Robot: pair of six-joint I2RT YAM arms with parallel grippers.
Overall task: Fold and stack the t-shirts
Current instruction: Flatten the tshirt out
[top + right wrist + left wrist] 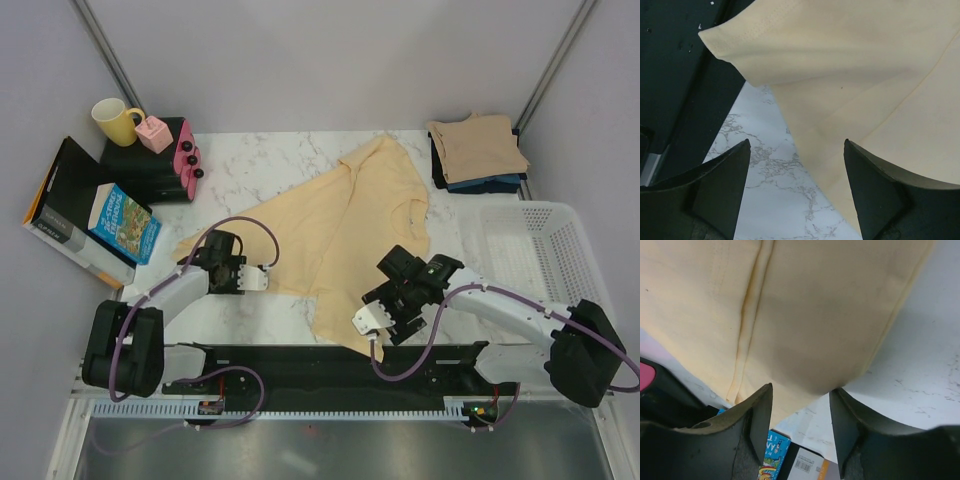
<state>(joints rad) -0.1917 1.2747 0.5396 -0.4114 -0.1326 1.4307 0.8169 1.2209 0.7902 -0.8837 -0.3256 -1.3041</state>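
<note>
A pale yellow t-shirt (340, 220) lies spread and creased on the marble table. My left gripper (262, 282) is at its left lower edge. In the left wrist view the shirt (815, 315) fills much of the frame and its hem dips into the mouth of the left gripper (801, 390), whose jaws stand apart. My right gripper (368, 325) is over the shirt's near corner. In the right wrist view it (796, 142) is open above bare marble, with the shirt's edge (865, 75) running between its fingers. A folded stack (478, 150), tan over dark shirts, sits at the back right.
A white mesh basket (530, 235) stands at the right edge. At the back left are a yellow mug (118, 120), a pink box (155, 133), a black case (150, 165) and books (120, 222). The black base rail (330, 365) runs along the near edge.
</note>
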